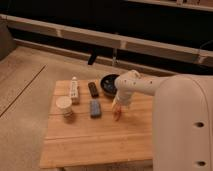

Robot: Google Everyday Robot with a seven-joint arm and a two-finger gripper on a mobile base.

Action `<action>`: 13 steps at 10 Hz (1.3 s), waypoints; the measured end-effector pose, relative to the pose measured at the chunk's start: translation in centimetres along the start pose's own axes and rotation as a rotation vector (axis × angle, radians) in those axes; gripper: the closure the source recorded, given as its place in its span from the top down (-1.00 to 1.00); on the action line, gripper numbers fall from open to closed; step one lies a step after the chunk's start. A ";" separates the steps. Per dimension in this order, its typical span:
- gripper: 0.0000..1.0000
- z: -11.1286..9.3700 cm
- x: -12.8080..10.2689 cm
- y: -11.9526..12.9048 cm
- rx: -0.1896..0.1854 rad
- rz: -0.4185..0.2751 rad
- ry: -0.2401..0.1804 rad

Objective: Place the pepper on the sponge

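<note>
The blue sponge (pixel 95 108) lies flat on the wooden table (pixel 100 137), left of centre. To its right the red-orange pepper (pixel 117 113) lies on the tabletop, under my gripper (pixel 119 106). The gripper is part open, not holding the pepper, and the white arm comes in from the right. The pepper is a short gap to the right of the sponge and does not touch it.
A black remote-like block (pixel 93 89) lies behind the sponge. A dark bowl (pixel 108 84) sits at the back, partly behind my arm. A white bottle (pixel 74 90) lies at the back left and a paper cup (pixel 65 107) stands near the left edge.
</note>
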 end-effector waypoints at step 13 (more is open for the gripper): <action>-1.00 -1.5 -1.5 2.9 -0.063 -0.073 -0.004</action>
